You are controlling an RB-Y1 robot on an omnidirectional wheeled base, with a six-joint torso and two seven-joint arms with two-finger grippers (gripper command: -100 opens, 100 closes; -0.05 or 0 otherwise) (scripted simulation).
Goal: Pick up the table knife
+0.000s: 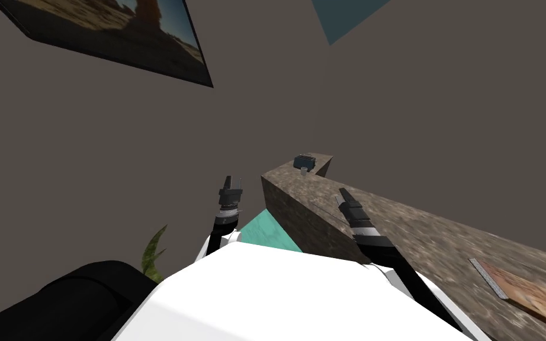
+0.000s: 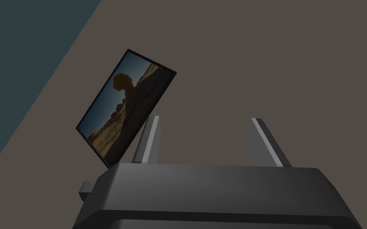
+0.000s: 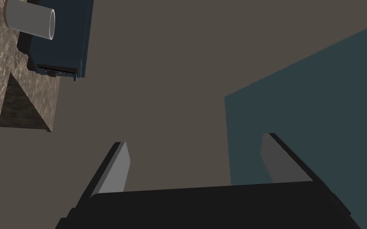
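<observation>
Hovering over stone counter (image 1: 443,237), R tool (image 1: 343,193) spread wide, L tool (image 1: 234,179) likewise, off counter's end

This looks like a room in a home with a kitchen-style counter. A framed desert landscape picture (image 1: 118,35) hangs on a plain grey-brown wall (image 1: 443,89). A long table (image 1: 443,248) with a mottled brown, stone-look top runs along the wall and turns a corner. At its far end stand a dark blue boxy appliance (image 1: 305,160) and, just beside it, a small grey cup (image 1: 304,171). A flat brown board (image 1: 532,293) lies on the table. Green plant leaves (image 1: 154,254) rise near the teal floor (image 1: 263,234).
</observation>
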